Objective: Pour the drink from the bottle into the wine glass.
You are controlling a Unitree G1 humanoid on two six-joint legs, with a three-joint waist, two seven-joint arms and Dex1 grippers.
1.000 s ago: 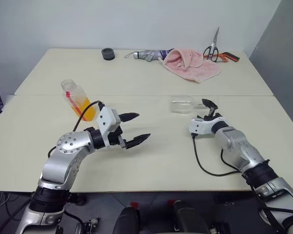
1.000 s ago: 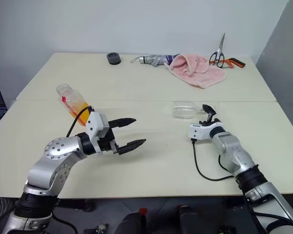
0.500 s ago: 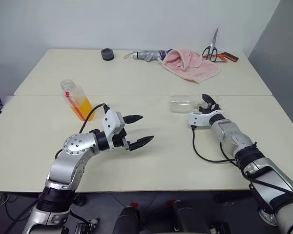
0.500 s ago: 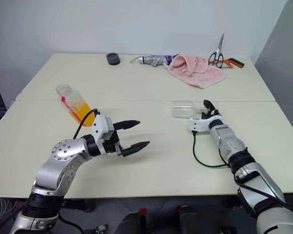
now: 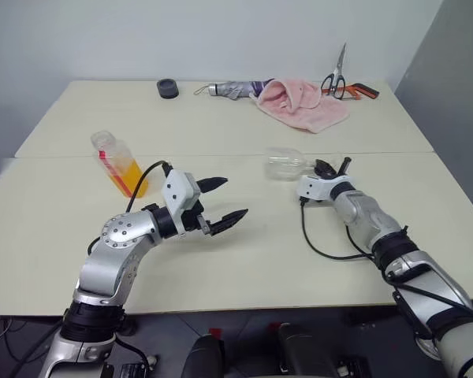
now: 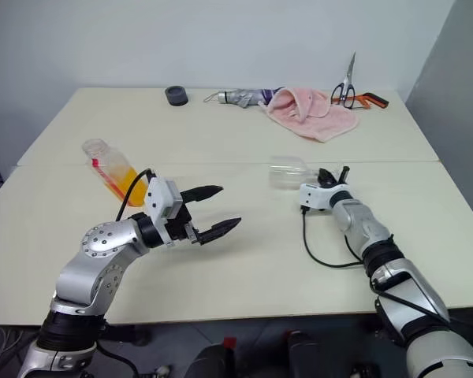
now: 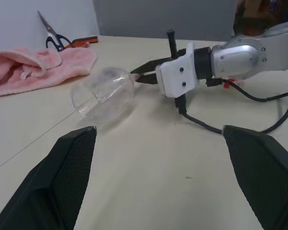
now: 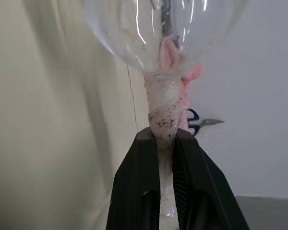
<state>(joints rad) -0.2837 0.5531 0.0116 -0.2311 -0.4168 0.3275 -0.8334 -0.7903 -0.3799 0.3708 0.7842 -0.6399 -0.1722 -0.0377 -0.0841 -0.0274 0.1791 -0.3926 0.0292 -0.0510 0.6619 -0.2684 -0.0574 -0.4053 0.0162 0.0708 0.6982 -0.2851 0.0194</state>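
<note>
Left eye view, read from left to right: the bottle [image 5: 118,163] stands tilted on the table [image 5: 244,260] near its left edge, uncapped as far as I can tell, with the drink [image 5: 132,175] filling its lower half. Just right of it and nearer the robot, the left gripper [image 5: 223,200] hovers with its fingers spread wide, pinching nothing. Right of centre, the wine glass [image 5: 286,163] lies on its side, bowl pointing left. The right gripper [image 8: 165,139] is pressed together on the stem just below the bowl.

The step in hand, I judge, is standing the glass up. It goes best if the wrist rolls slowly so the foot swings down onto the table, with the pinch kept firm on the thin stem so the glass cannot twist. The fingers should let go only once the foot sits flat. The upright glass should stand well apart from the bottle, leaving the left gripper room to fetch it.

The glass's foot lies behind the right gripper and cannot be made out. Clear glass against the pale table blurs the rim. A speckled coating on the stem, seen in the right wrist view, is hard to identify.
</note>
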